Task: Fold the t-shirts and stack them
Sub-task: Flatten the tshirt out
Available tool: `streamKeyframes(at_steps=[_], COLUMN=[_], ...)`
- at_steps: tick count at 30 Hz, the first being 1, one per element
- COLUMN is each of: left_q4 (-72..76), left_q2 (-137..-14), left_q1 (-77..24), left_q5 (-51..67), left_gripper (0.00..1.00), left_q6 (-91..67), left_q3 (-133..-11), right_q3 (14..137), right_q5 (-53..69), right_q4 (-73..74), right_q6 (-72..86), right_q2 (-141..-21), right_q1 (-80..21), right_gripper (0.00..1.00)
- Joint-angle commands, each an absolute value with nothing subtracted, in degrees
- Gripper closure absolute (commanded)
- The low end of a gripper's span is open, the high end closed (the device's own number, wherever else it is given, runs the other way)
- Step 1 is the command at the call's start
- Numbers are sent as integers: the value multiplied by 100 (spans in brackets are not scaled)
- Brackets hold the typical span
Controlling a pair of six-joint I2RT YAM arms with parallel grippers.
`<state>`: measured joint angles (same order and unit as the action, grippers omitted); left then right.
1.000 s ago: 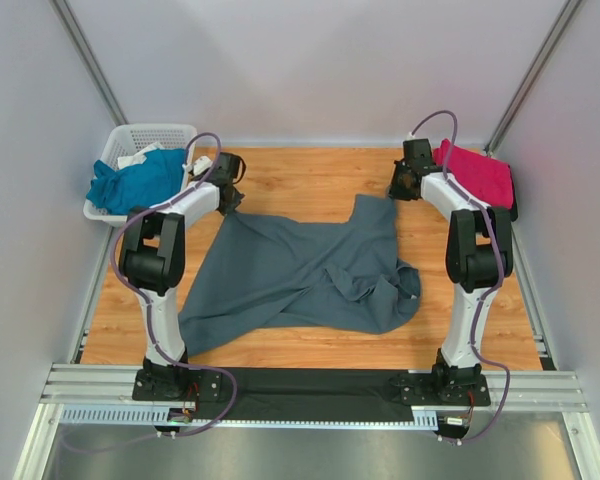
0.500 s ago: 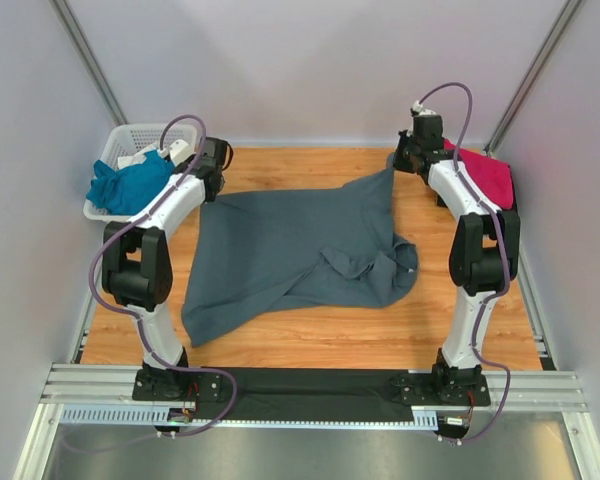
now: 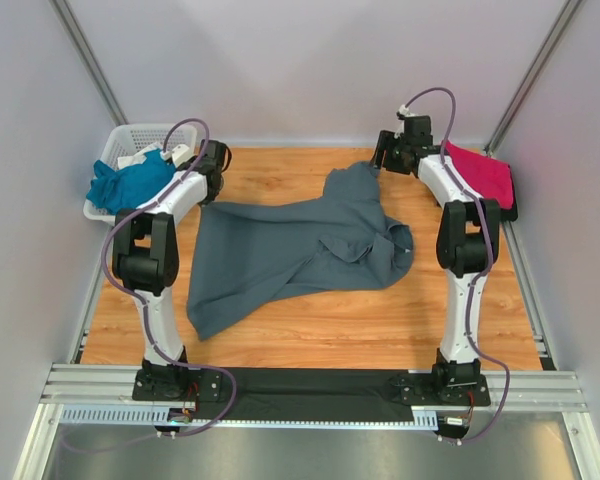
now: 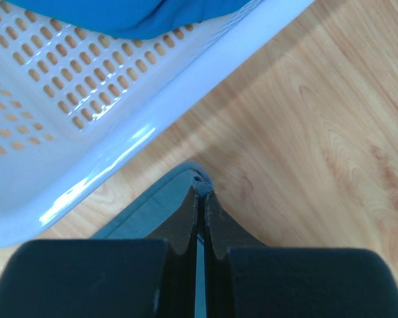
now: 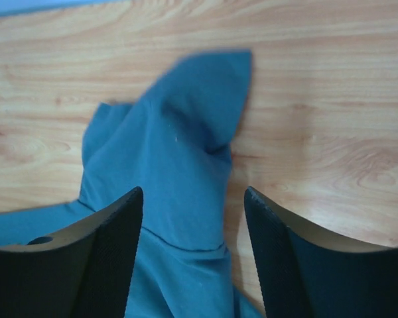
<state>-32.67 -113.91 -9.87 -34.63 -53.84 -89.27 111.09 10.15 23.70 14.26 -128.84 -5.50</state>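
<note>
The slate-grey t-shirt [image 3: 300, 250] lies spread and rumpled across the middle of the table. My left gripper [image 3: 208, 195] is shut on its back-left hem corner [image 4: 200, 180], right beside the basket. My right gripper [image 3: 378, 160] hangs open just above the shirt's back-right corner [image 5: 186, 132], which lies loose on the wood between the fingers [image 5: 113, 252] without touching them. The magenta-pink t-shirt [image 3: 480, 175] lies folded at the back right. The teal-blue t-shirt [image 3: 130, 182] sits bunched in the basket.
A white lattice basket [image 3: 140, 135] stands at the back left, its wall [image 4: 86, 132] very near my left fingertips. Grey walls and slanted frame posts close in the table. A dark strip runs along the near edge by the arm bases.
Both arms pulled the grey shirt's corners toward the back. The right gripper then opened and let its corner go, and that corner dropped onto the wood. The left gripper stays shut on its corner.
</note>
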Motion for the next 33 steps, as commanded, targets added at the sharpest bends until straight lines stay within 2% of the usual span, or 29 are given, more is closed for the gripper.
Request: streamKeyframes(at_steps=[1, 3, 10, 18, 24, 33], left_q4=[-3067, -3076, -3059, -3024, -2962, -2857], left_q2=[-11566, -11698, -11760, -11514, -11338, -11215], left_q1=[-897, -896, -896, -896, -896, -896], left_q5=[-3490, -3411, -3401, -3331, -3375, -3322], left_gripper=[100, 100, 100, 100, 100, 100], left_q6=[-5054, -4940, -4808, -4790, -4553, -4465], left_q3=[-9483, -9658, -9633, -9264, -9062, -8895], right_q3=[11426, 10918, 8879, 8201, 8042, 7260], right_q5=[1266, 1292, 1205, 466, -1157, -1081], right_q4=[2873, 2997, 2979, 3463, 4507, 4544], right_q6=[1441, 1459, 1388, 1494, 1862, 2250], right_q2=[-12789, -12447, -10847, -10345, -10257, -9870], right_q1=[-589, -650, -1186, -2248, -2575, -2689], right_gripper=[35, 32, 29, 30, 35, 37])
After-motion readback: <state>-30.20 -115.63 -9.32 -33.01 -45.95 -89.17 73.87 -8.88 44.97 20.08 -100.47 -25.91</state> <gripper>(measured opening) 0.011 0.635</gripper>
